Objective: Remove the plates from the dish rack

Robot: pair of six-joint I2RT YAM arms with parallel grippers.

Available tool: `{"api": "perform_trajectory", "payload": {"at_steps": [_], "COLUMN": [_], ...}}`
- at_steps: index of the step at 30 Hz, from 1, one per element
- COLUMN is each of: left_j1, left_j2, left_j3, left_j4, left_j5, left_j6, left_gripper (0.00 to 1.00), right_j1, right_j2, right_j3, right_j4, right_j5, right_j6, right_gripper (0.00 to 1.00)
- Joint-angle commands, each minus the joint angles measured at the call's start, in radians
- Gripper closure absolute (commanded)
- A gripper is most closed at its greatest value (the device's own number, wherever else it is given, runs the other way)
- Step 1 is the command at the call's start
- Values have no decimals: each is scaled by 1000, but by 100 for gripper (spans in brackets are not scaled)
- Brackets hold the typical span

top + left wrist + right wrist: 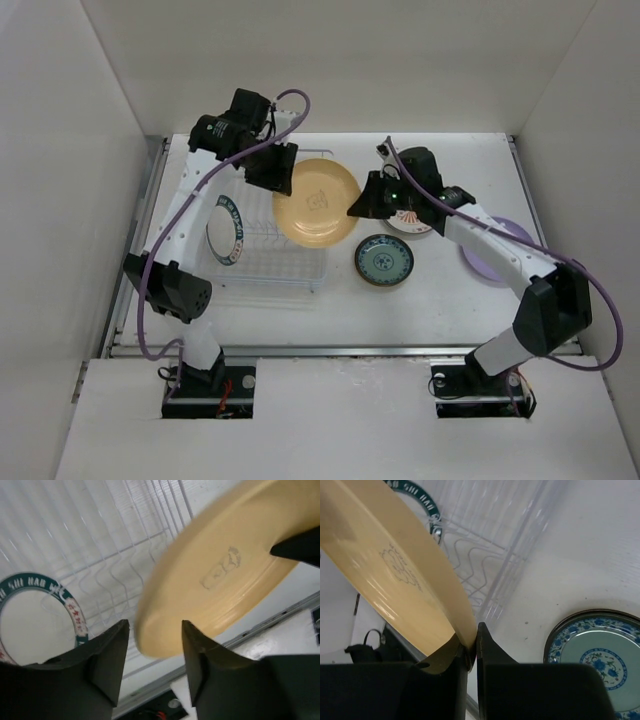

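The right gripper (471,637) pinched the tan plate (395,575) by its rim, apparently carrying it alone. The left gripper (155,630) stood spread around the opposite edge, above the rack (268,275).

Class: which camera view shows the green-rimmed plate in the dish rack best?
The left wrist view: the green-rimmed plate fills the lower left, its rim lettering visible, though the jaws hide its lower edge. The top view shows it small, standing in the dish rack; the right wrist view catches only a rim sliver.
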Motion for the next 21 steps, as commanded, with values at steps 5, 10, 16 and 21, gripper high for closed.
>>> {"api": "perform_trajectory", "payload": {"at_steps": [5, 10, 16, 21], "left_j1": [-33, -33, -20, 69], "left_j2": [-80, -80, -31, -31], "left_j3": [44, 65, -31, -224], "left_j4": [3, -20, -109, -97], "left_j5": [-297, -673, -1001, -900], "left_j6": [-40, -65, -65, -93], "left_gripper": [0, 0, 0, 0], "right_j1": [-96, -280, -576, -733], "right_j2": [-45, -124, -302, -480], "right_j3": [14, -73, -243, -373], "right_j4": [18, -36, -171, -257], "right_j5": [203, 283, 472, 677], "right_j6": [135, 276, 349, 437], "right_gripper": [100, 100, 100, 100]}}
